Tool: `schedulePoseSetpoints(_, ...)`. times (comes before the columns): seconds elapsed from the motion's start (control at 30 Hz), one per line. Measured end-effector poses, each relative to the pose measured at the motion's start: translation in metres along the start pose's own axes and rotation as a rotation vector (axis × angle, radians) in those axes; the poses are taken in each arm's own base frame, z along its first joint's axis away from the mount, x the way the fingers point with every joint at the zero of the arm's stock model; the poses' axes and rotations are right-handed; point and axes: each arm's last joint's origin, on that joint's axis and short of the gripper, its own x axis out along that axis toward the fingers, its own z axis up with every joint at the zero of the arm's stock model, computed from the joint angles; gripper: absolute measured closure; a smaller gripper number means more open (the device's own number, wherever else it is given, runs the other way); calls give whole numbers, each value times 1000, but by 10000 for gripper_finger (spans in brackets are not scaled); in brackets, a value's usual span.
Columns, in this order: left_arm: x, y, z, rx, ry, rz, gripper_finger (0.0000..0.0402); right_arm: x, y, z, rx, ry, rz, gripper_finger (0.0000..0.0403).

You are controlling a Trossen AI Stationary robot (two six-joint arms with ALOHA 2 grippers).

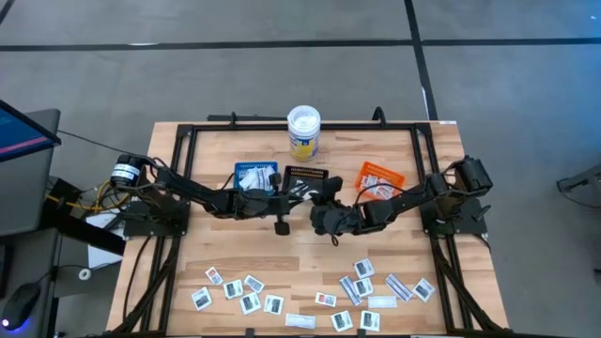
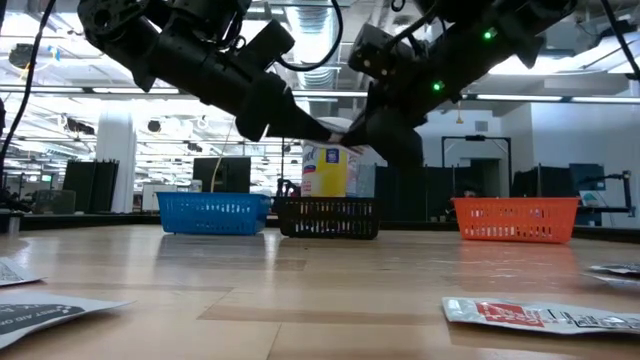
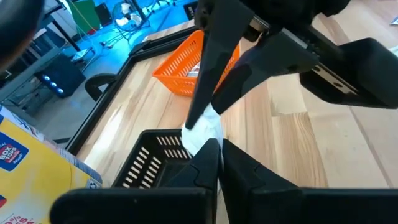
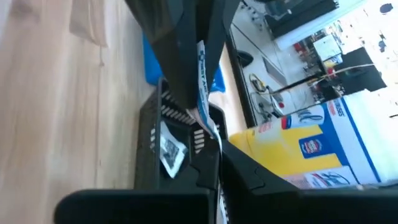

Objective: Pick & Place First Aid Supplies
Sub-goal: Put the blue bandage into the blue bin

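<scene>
light: bright, even overhead | low view: ceiling lights glare, arms backlit dark | near packets [image 2: 540, 314] blurred | wrist views: motion-soft, blue cast | shadows: faint on bench [image 1: 225, 253]

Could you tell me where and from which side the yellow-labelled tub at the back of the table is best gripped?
Grip the tub across its round side wall, coming in level from the front. It stands upright, and the wide white lid gives fingers from above little to close on.

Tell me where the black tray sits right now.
High view: the black tray sits mid-table between the blue tray and orange tray, in front of the tub.
</scene>
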Motion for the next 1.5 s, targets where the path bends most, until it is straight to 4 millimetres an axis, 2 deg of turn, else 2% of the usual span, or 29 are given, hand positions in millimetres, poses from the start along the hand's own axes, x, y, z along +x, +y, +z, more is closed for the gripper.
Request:
schedulePoseSetpoints(0.17, 0, -1, -1, 3, 6, -5, 390, -6, 6, -2, -79, 27, 0, 395)
schedulePoseSetpoints(0.7, 0, -1, -1, 2, 7, -5, 389, -8, 8, -2, -105, 19, 11, 392)
schedulePoseSetpoints(0.97, 0, -1, -1, -25, 8, -3, 389, -7, 5, 3, -79, 3, 16, 347)
schedulePoseSetpoints(1.23, 0, 0, -1, -32, 6, -2, 389, 5, -3, 6, 71, -83, 154, 318)
schedulePoseSetpoints(1.37, 0, 0, -1, -32, 5, 1, 389, 10, -8, 4, 105, -63, 144, 334)
schedulePoseSetpoints(1.5, 0, 0, -1, -33, 4, 3, 389, 10, -7, 3, 87, -55, 148, 388)
